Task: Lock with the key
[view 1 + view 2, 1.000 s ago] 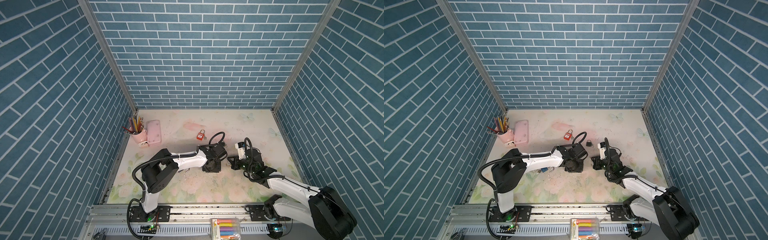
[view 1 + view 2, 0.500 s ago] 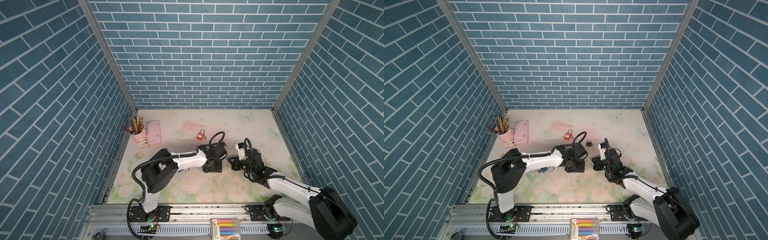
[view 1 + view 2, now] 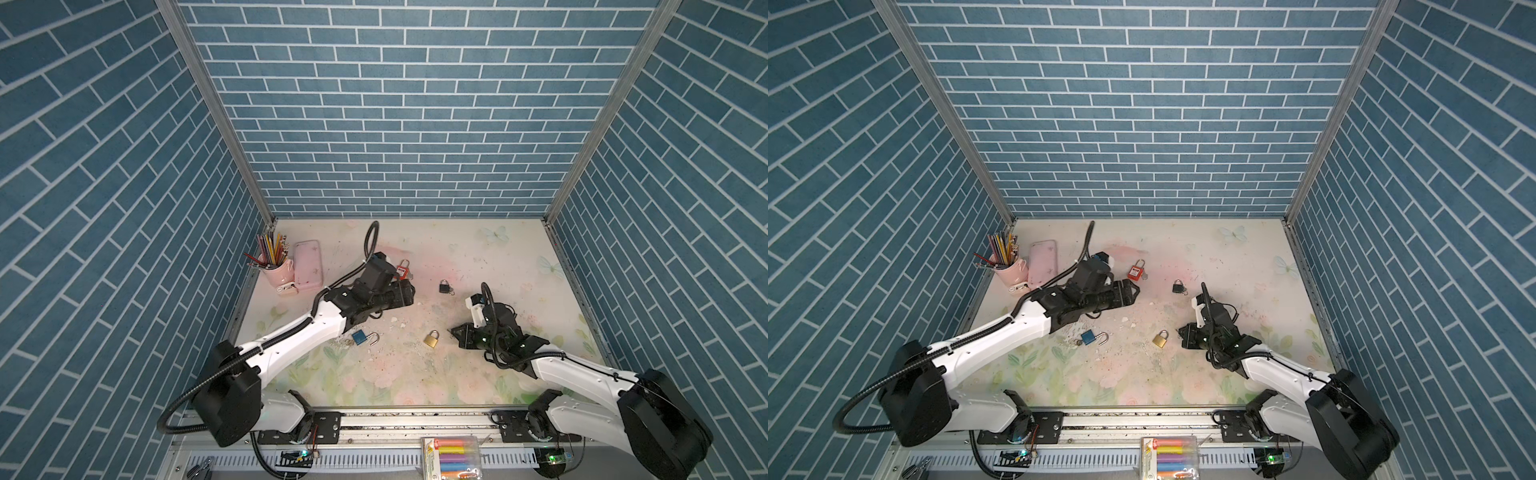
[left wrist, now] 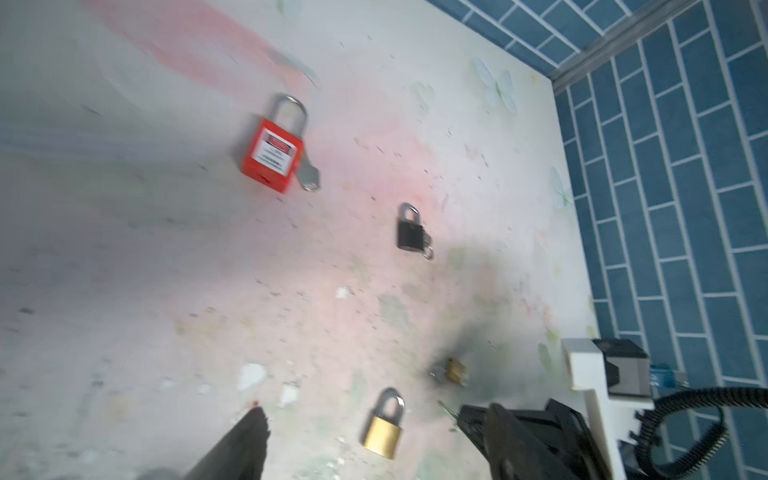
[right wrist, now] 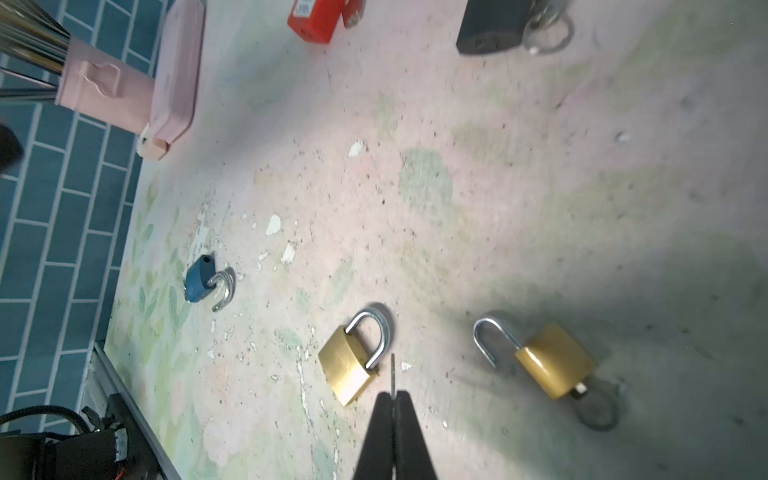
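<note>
Brass open padlock seemingly hidden from top views.

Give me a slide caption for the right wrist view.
Shut right pincer holds a key beside a closed brass padlock.

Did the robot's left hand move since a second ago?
Yes. In a top view the left gripper has gone from over the closed brass padlock toward the back wall, ending nearer the red padlock, which stayed put.

arms: white shells, black joints | hose: black, ribbed | right tool: black, tapered
</note>
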Motion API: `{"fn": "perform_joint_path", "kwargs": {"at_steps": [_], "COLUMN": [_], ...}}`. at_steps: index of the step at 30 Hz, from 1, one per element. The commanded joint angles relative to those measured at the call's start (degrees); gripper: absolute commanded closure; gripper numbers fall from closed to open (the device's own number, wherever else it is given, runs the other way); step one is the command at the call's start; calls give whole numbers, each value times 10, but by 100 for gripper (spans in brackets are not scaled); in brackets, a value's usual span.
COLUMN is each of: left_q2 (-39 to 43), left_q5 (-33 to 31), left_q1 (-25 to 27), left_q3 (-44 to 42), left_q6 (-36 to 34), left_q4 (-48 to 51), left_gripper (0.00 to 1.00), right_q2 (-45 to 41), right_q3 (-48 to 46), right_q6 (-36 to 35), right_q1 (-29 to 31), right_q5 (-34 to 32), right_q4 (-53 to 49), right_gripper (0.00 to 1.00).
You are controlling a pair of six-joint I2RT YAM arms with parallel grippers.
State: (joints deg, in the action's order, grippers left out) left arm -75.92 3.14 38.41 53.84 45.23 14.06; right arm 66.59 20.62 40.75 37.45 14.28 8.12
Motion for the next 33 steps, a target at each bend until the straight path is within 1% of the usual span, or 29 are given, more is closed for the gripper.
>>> {"fn": "perform_joint_path", "kwargs": {"at_steps": [1,7,12,27,33], "left_q2": [63,163,212,201,202], "left_q5": [-34,-104,-128,-127,-142], "left_q1": [-30,-42,-44,-45,-46], "left_q3": [-47,-117,-167,-155,-144], "left_q6": [-30,-61,-57,-70,-81], "left_q4": [-51,-107,-156,-144,-126], "left_gripper": [13,13,13,13,13], "right_q2": [35,100,127,141,126], "right_q3": [13,40,53,71,70], "right_q6": [27,22,19,11,12], "right_q1": [8,15,18,40,42], "right_q5": [3,11,19,18,5], "right_q4": [2,8,11,4,-8], "right_gripper": [100,100,100,100,85]}}
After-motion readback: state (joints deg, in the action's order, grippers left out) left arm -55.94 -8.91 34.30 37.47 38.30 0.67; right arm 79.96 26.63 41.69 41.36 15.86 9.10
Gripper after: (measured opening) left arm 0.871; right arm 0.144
